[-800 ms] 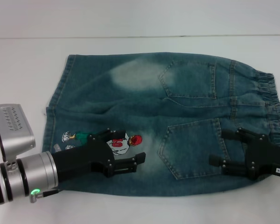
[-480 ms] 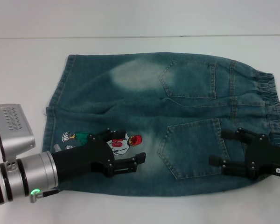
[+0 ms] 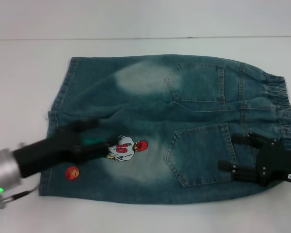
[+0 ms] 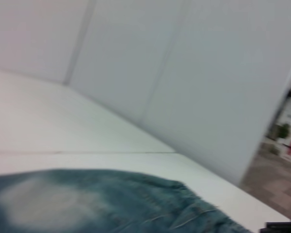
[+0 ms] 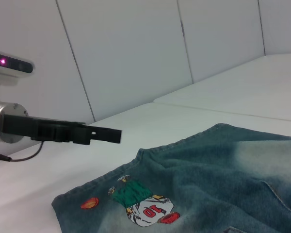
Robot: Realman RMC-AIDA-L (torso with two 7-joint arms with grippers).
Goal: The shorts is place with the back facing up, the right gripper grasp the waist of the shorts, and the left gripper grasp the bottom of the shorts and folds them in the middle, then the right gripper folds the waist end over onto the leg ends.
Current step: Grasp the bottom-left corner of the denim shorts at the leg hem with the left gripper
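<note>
Count: we see one pair of shorts (image 3: 174,128), two back pockets (image 3: 201,153), one cartoon figure (image 3: 128,148) and one small orange ball print (image 3: 72,173).
Shorts: they lie flat on the white desk (image 3: 24,73), back up, the waist (image 3: 283,109) toward the robot's right and the bottom (image 3: 58,116) toward its left.
Material: faded blue-green denim with pale worn patches; the waist is gathered and ruffled, the bottom hem straight and stitched.
Right end effector (image 3: 237,155): a black two-finger claw with a white label, over the near pocket beside the waist; its fingers stand apart and hold no cloth (its arm is cut off at the picture's edge).
Left end effector (image 3: 94,138): blurred in the head view, above the denim near the figure; in the right wrist view it shows side-on, clear of the cloth, and we cannot tell whether its fingers are apart or together.
Hidden: the left wrist view shows mostly white walls, with a strip of denim and the desk below.
</note>
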